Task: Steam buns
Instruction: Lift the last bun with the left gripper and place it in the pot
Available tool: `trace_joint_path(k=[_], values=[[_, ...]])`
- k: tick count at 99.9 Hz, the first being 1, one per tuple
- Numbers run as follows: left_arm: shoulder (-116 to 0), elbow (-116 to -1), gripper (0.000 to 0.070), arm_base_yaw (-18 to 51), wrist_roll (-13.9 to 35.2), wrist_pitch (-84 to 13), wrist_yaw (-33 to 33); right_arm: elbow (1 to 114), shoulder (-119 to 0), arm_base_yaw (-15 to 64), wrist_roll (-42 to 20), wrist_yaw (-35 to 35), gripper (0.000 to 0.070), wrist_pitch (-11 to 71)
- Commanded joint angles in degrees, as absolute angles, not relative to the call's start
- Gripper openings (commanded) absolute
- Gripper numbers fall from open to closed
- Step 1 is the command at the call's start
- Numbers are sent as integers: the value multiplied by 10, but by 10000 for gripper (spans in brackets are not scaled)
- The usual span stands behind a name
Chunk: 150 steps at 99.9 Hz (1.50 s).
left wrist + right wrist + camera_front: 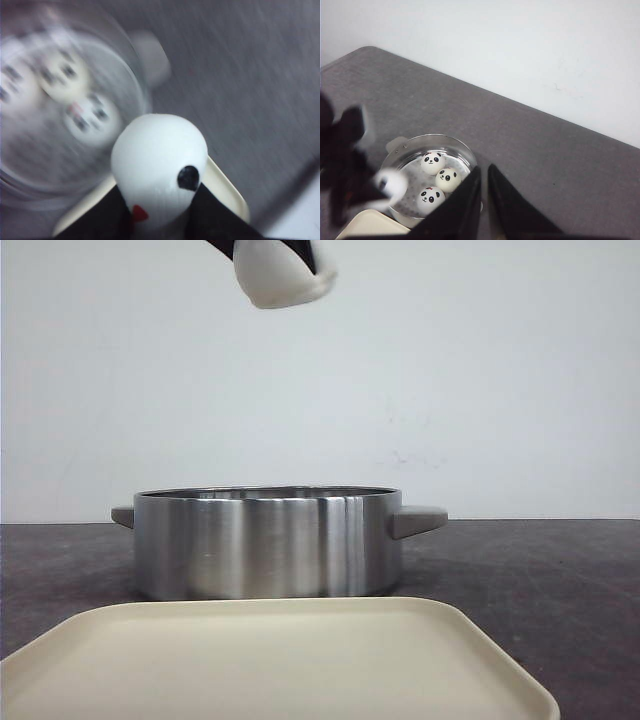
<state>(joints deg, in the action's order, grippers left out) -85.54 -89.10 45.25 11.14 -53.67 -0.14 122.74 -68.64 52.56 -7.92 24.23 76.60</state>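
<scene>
My left gripper (280, 258) is shut on a white panda-face bun (283, 278) and holds it high above the steel pot (265, 545), at the top edge of the front view. In the left wrist view the black fingers (107, 215) pinch this bun (157, 160) above the tray's edge, next to the blurred pot (144, 95). Three more buns (433, 162) (448, 179) (430, 196) lie inside the pot (466, 151). My right gripper (485, 171) is shut and empty, high above the table beside the pot.
A cream tray (270, 660) lies in front of the pot, at the table's near edge. The pot has two side handles (420, 520). A white wall stands behind the dark grey table (540, 570).
</scene>
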Motion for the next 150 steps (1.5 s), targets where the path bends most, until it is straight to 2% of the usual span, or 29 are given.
trace_joint_path(k=[1, 16, 37, 69, 77, 82, 94, 98, 102, 124, 132, 136, 145, 150], values=[[-899, -906, 9, 430, 60, -547, -6, 1240, -691, 532, -86, 245, 16, 771], [-985, -923, 10, 361, 38, -554, -7, 1239, -692, 532, -86, 245, 16, 771], [-1087, -927, 10, 302, 39, -530, -17, 1237, -692, 532, -97, 245, 16, 774], [-1155, -929, 12, 290, 39, -486, -15, 1237, -692, 532, -130, 247, 16, 799], [-1163, -929, 42, 290, 39, -488, -15, 1237, -692, 532, -138, 257, 16, 804], [-1165, -929, 124, 290, 39, -488, -15, 1237, -692, 532, -144, 258, 16, 805], [-1165, -933, 467, 290, 61, -489, -15, 1237, -692, 532, -151, 257, 16, 806], [-1165, -938, 537, 290, 68, -498, -15, 1237, -692, 532, -152, 257, 16, 806], [-1165, -945, 565, 290, 70, -508, -15, 1237, -692, 532, -153, 257, 16, 806], [-1162, -1030, 563, 290, 75, -583, -13, 1237, -692, 532, -156, 269, 16, 805], [-1145, -1068, 531, 290, 101, -600, -11, 1235, -693, 532, -155, 288, 16, 806], [-1124, -1076, 446, 290, 116, -589, -11, 1232, -692, 532, -155, 299, 16, 804], [-1044, -1072, 144, 291, 152, -529, -14, 1212, -690, 533, -155, 314, 16, 790], [-993, -1070, 73, 298, 166, -495, -15, 1193, -683, 535, -155, 319, 16, 773]])
